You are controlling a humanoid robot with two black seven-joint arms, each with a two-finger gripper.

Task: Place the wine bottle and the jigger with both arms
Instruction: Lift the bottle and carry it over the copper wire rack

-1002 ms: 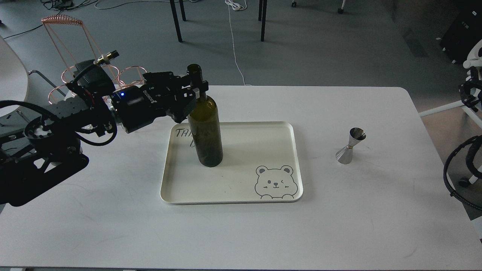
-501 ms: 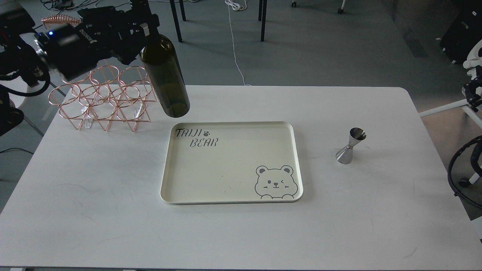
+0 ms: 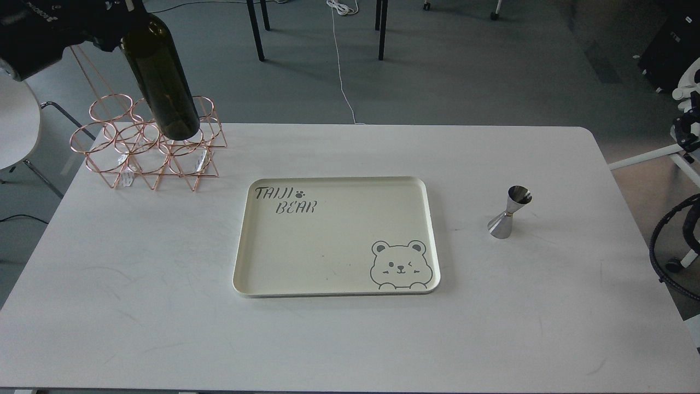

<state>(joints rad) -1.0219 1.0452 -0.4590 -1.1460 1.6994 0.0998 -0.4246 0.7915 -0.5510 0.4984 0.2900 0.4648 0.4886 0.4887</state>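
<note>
The dark olive-green wine bottle (image 3: 161, 82) hangs in the air at the top left, tilted, with its base over the copper wire rack (image 3: 126, 158). Its neck runs out of the top edge. My left gripper (image 3: 119, 6) is at that edge, mostly cut off, and is shut on the bottle's neck. The shiny steel jigger (image 3: 509, 212) stands upright on the white table (image 3: 350, 339), to the right of the tray, with no gripper near it. Of my right arm I see only a small dark part (image 3: 686, 131) and cables at the right edge; its fingers cannot be told apart.
A cream tray (image 3: 432, 230) with a bear drawing lies at the table's middle with nothing on it. The copper rack stands at the back left corner. A white chair (image 3: 16, 126) is off the left edge. Chair legs and cables stand on the floor behind.
My left arm has lifted the bottle off the tray and carried it up and to the left, over the rack. The jigger and tray have not moved.
</note>
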